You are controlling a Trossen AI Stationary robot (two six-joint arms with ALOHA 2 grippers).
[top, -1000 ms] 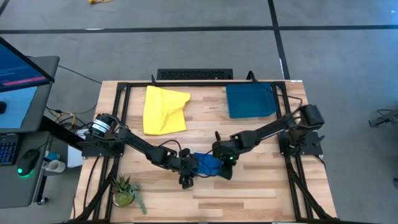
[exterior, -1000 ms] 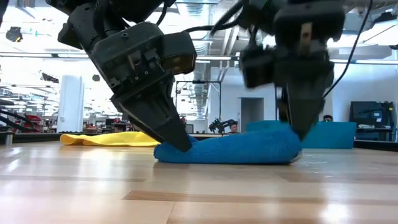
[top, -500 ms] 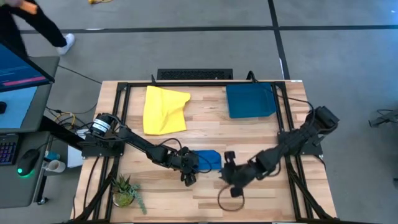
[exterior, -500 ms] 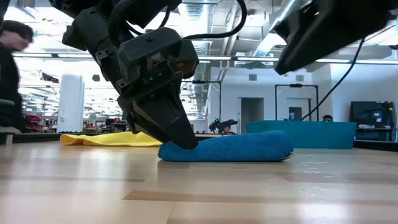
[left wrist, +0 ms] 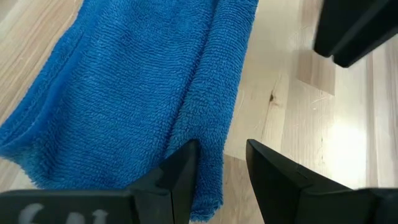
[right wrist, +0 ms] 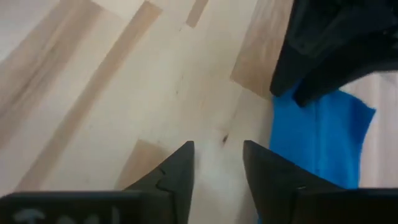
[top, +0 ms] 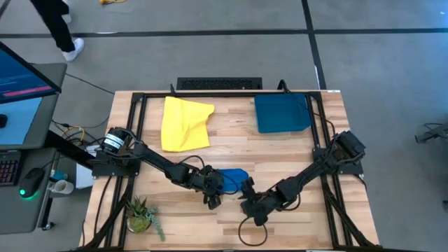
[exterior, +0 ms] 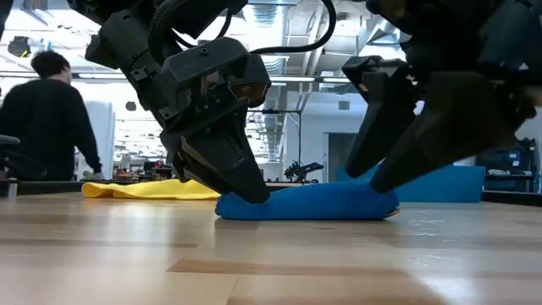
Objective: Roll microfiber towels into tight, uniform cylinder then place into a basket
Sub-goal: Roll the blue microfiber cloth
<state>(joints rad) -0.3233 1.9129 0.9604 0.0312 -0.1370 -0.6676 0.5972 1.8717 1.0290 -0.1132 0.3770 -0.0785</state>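
blue towel (top: 233, 180) lies near the front middle of the bench (top: 294, 154), partly rolled into a low flattened log, long axis running left to right across the bench. left gripper (top: 212, 199) sits at the towel's left end; its fingers (left wrist: 180, 180) are spread, one pressing on the towel's edge fold, the other over bare wood just beside it, nothing pinched. right gripper (top: 246, 201) is just off the towel's right-front corner, fingers (right wrist: 177, 174) spread over bare wood, gripping nothing; the towel lies ahead of them and to one side. both arms are close, the left being the one in contact.

yellow towel (top: 185, 123) lies flat and unrolled behind the blue towel, toward the bench's back left. basket (top: 282, 113) sits behind the blue towel toward the back right, well apart, nothing in it.

no brands, labels or writing can be read on anything.
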